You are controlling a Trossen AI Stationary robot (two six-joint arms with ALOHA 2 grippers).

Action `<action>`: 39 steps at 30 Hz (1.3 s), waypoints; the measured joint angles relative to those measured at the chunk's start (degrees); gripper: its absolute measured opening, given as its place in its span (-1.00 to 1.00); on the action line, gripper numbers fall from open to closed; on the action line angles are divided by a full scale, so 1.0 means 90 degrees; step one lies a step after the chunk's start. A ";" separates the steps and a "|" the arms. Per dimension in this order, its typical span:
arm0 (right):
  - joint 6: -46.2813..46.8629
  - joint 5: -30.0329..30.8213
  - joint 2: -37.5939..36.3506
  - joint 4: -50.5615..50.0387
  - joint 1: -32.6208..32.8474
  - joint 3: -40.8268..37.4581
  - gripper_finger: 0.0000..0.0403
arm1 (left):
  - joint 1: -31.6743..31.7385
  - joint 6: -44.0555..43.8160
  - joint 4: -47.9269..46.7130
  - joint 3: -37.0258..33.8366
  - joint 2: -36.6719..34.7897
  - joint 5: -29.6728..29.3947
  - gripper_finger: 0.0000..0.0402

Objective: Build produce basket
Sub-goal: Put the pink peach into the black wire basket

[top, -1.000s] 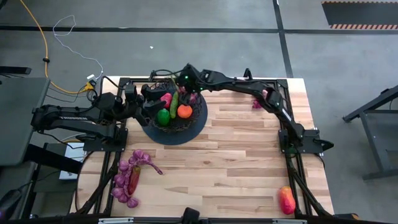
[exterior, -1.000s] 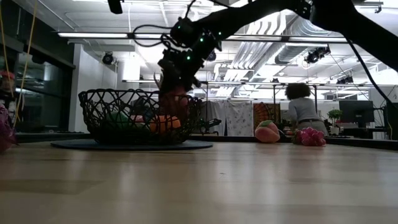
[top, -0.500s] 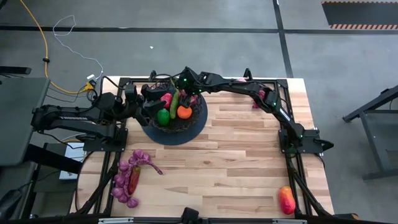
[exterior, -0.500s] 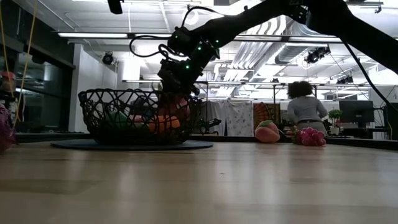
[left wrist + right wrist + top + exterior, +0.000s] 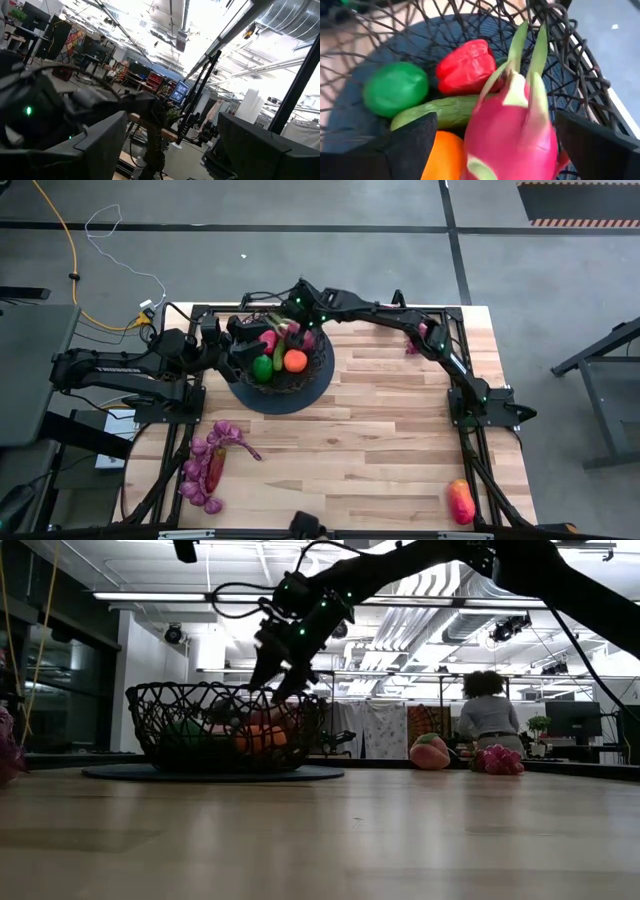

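The black wire basket [image 5: 312,376] stands at the table's far middle on its dark round base. In it lie a green lime [image 5: 395,87], a red pepper [image 5: 465,65], a green cucumber [image 5: 440,110], an orange [image 5: 445,155] and a pink dragon fruit [image 5: 515,125]. The dragon fruit rests on the other produce by the basket's far right wall. My right gripper [image 5: 275,680] hangs open just above the rim, with a finger on either side of the dragon fruit and clear of it. My left gripper [image 5: 232,345] waits open at the basket's left side, tipped upward.
Purple onions with a red fruit [image 5: 208,468] lie near the table's near left corner. A red-orange mango [image 5: 460,502] lies at the near right. A pink fruit [image 5: 413,340] sits at the far right behind my right arm. Bare wood lies between them.
My right gripper dipped into the basket with the pink dragon fruit, then opened, let it go and rose to just above the rim. The dragon fruit now lies on the other produce in the basket.
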 joint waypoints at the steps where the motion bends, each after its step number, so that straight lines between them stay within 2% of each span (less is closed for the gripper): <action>1: -0.0009 -0.0132 0.0000 -0.0162 -0.0043 0.0156 0.93 | 0.0001 0.0000 0.0000 0.0000 0.0000 0.0001 0.51; 6: -0.0388 -0.0779 -0.0141 -0.1276 -0.0227 0.1083 0.93 | 0.0001 0.0176 0.0000 0.0000 0.0000 -0.0001 0.51; 9: -0.0618 -0.0992 -0.0877 -0.1445 -0.0278 0.0360 0.93 | -0.0001 0.0177 -0.0002 -0.0002 0.0000 -0.0001 0.51; 12: -0.0831 -0.1065 -0.1775 -0.1407 -0.0296 -0.0729 0.93 | 0.0001 0.0175 -0.0007 -0.0002 0.0000 -0.0004 0.51; 17: -0.0227 -0.1114 -0.3683 0.0091 -0.0294 -0.3559 0.93 | 0.0001 0.0190 -0.0074 -0.0002 0.0000 -0.0035 0.51; 21: 0.1021 -0.1117 -0.5295 0.1797 -0.0193 -0.5843 0.93 | 0.0004 0.0323 -0.0168 -0.0002 0.0000 -0.0054 0.51; 25: 0.2511 -0.1140 -0.6614 0.3434 -0.0002 -0.7359 0.93 | 0.0004 0.0361 -0.0286 -0.0002 0.0019 -0.0162 0.51; 29: 0.3363 -0.0971 -0.7500 0.4919 0.0165 -0.8250 0.93 | 0.0004 0.0456 -0.0374 -0.0002 0.0022 -0.0193 0.51; 31: 0.3317 -0.0690 -0.7794 0.5310 0.0252 -0.8498 0.93 | 0.0004 0.0454 -0.0386 -0.0002 0.0022 -0.0196 0.51; 34: 0.3062 -0.0273 -0.8040 0.5292 0.0335 -0.8628 0.93 | 0.0005 0.0452 -0.0386 -0.0002 0.0022 -0.0182 0.51; 39: 0.2838 -0.0298 -0.8070 0.5289 0.0389 -0.8609 0.93 | 0.0006 0.0449 -0.0389 -0.0002 0.0024 -0.0174 0.51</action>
